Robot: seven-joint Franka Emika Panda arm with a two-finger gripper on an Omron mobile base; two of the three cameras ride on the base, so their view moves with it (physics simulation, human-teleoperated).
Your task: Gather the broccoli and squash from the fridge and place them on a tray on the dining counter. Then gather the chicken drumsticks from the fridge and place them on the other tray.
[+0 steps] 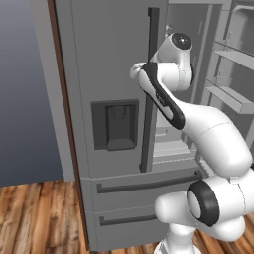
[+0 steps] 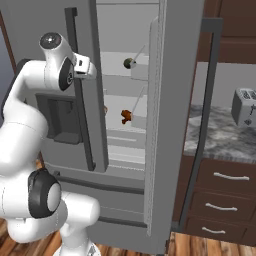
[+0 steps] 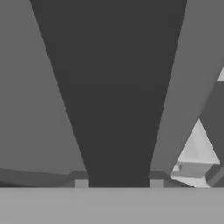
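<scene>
- At the fridge, tall, flat grey panels, the gripper is clamped on the left door's dark vertical bar handle.
- Right door is seen open; an orange-brown chicken drumstick sits on a white inner shelf.

Pincer at the fridge door handle

The pincer sits against the bar handle of the left fridge door, one fingertip on each side of the bar. Beyond it the right door stands open; on the shelves inside, past the pincer, lie a drumstick and, one shelf higher, the broccoli. Below the pincer are two drawers. Far off to the pincer's right, a toaster stands on the counter.
</scene>
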